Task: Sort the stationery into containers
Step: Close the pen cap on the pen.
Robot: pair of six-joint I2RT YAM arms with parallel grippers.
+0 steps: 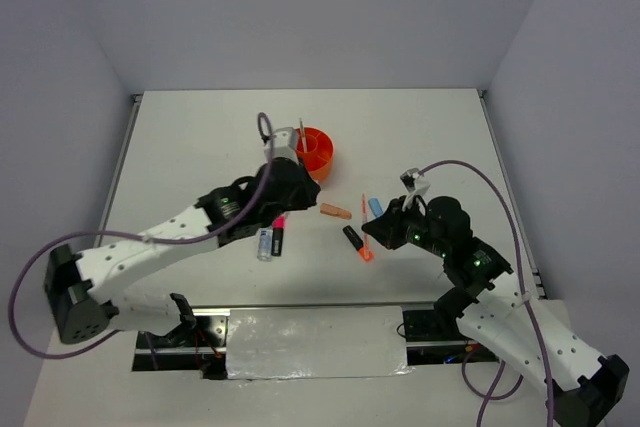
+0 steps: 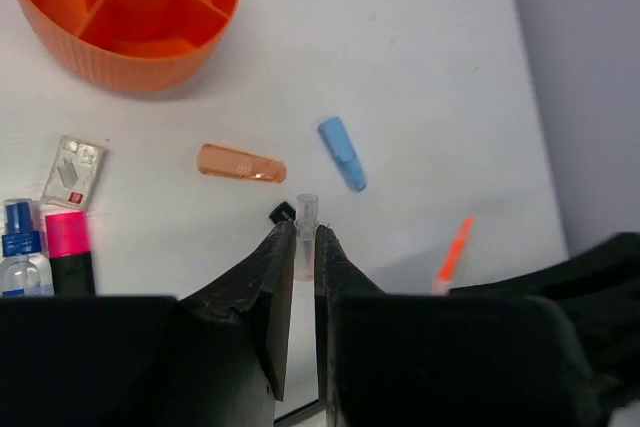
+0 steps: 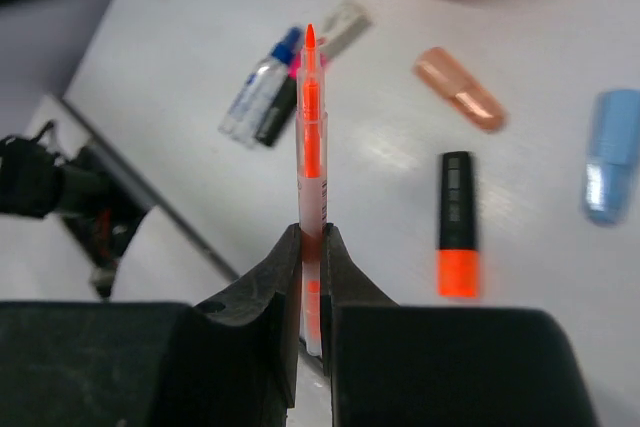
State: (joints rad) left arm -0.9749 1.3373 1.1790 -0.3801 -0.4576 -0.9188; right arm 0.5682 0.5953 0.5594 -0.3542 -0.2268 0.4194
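Out over the middle of the table point(image 1: 200, 137), the left arm point(image 1: 170, 232) stretches forward. The left gripper point(image 2: 305, 239) is pinched tight on a small clear cap point(image 2: 306, 211) near the orange organiser point(image 2: 130, 57). The right arm point(image 1: 500, 317) bends inward, and the right gripper point(image 3: 311, 243) is clamped on the orange pen point(image 3: 311, 117) beside the orange-black highlighter point(image 3: 457, 222).

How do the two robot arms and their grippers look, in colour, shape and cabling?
The left arm and right arm have white tubular links with black joints and black bases. A purple cable loops beside the left one, another over the right. The left gripper and right gripper each have two black, tapering fingers.
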